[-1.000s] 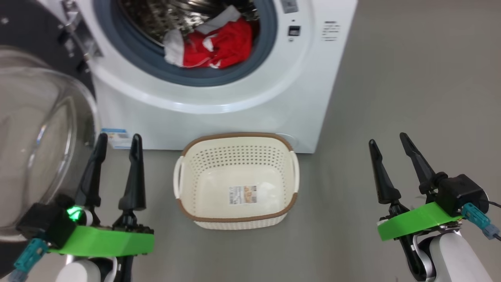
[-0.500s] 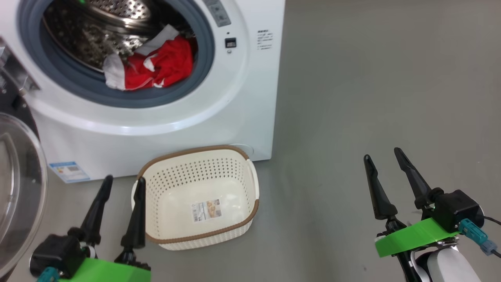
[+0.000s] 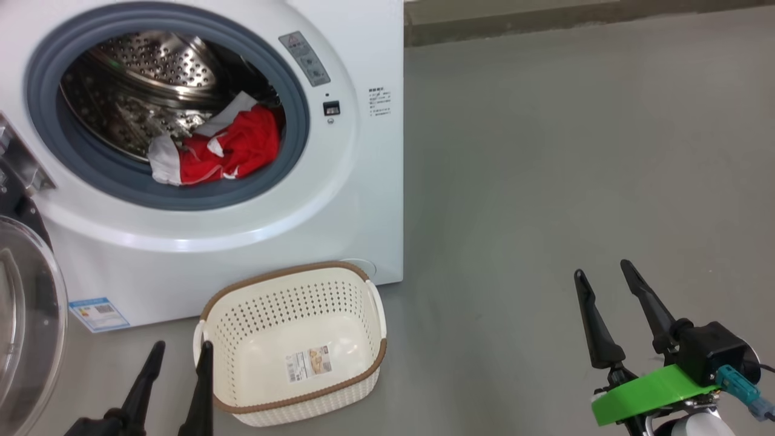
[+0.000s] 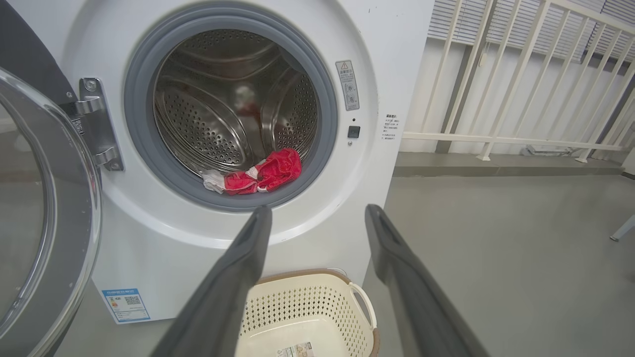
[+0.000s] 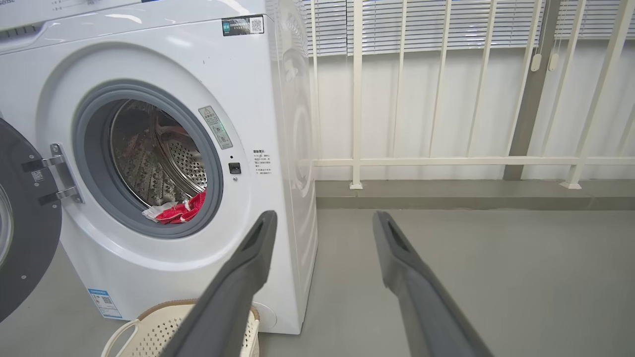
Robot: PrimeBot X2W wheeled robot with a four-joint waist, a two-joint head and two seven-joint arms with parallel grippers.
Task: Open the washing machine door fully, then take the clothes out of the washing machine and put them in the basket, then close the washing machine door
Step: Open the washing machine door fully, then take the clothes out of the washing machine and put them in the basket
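Note:
The white washing machine stands with its door swung out to the left. Red and white clothes lie at the drum's front lip. On the floor before the washer sits the cream basket, with nothing in it. My left gripper is open, low, just left of the basket. Open too, my right gripper hangs over bare floor, far right of the washer.
Grey floor stretches to the right of the washer. A white railing on a low kerb runs behind it, with slatted blinds beyond. A blue label is stuck on the washer's lower left front.
The head camera has swung right and tilted up, so washer and basket shifted left and down. Both grippers sit lower in the picture; the left one is now mostly cut off.

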